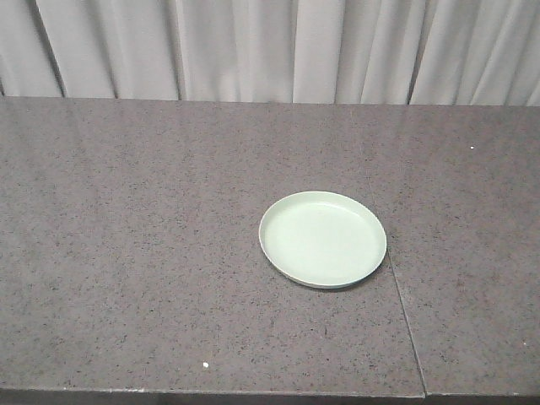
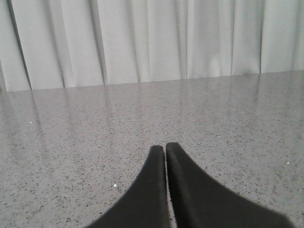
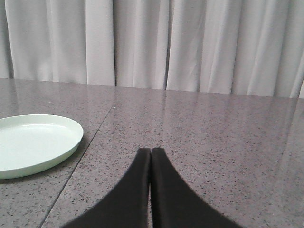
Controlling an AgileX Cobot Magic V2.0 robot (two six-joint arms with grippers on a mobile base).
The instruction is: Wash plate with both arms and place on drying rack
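We count one plate [image 1: 322,239], pale mint green, lying flat on the speckled grey countertop [image 1: 126,253], its right edge at the single seam [image 1: 405,329]. There are two grippers. The left gripper [image 2: 165,147] and the right gripper [image 3: 150,151] both have their jaws pressed together, empty. The plate lies ahead and to the left of the right gripper, apart from it. One white curtain [image 1: 253,51] hangs behind.

Speckled grey-brown polished stone countertop [image 1: 126,253] fills view, glossy w/ faint reflections. Thin straight seam [image 1: 407,321] crosses countertop's right part, front to back. White pleated fabric curtain [image 1: 253,51] hangs behind countertop's far edge, full width. Light even, diffuse.
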